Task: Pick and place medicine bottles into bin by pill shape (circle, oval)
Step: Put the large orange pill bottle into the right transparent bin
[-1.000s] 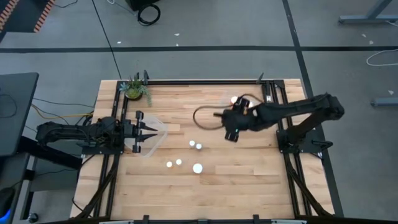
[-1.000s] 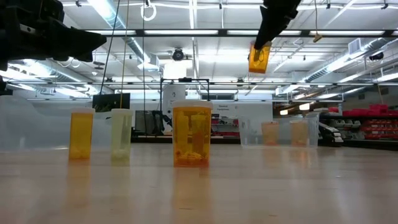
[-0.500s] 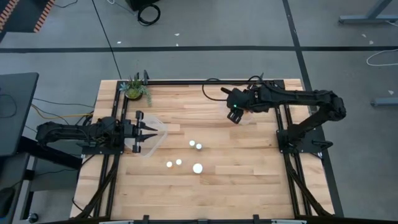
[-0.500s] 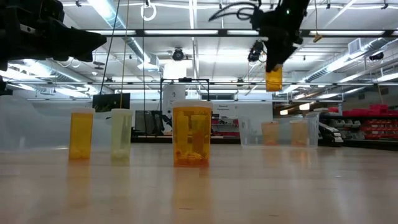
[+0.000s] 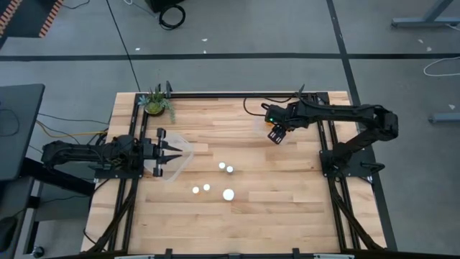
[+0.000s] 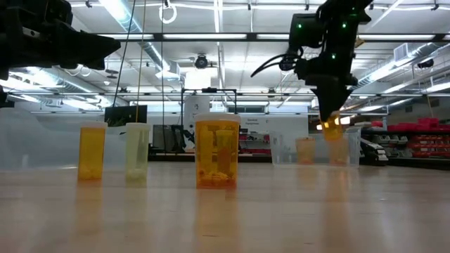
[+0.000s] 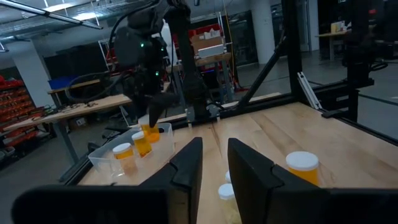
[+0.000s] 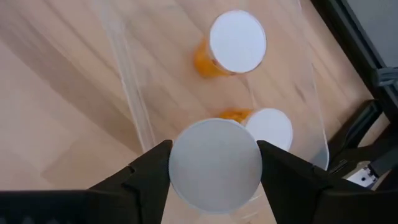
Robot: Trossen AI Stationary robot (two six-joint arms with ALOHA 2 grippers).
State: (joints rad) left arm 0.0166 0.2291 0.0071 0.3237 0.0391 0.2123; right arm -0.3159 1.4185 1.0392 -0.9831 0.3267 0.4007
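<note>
The right gripper (image 5: 277,134) has lowered since half a second ago and now hangs over the clear bin (image 8: 311,118) at the table's (image 5: 287,208) two o'clock. Its fingers (image 8: 149,171) clamp a white-capped bottle (image 8: 215,163) above two bottles (image 8: 238,40) already inside. Five bottles (image 5: 228,193) stand near centre. The left gripper (image 5: 172,151) waits at nine o'clock, fingers slightly apart and empty.
</note>
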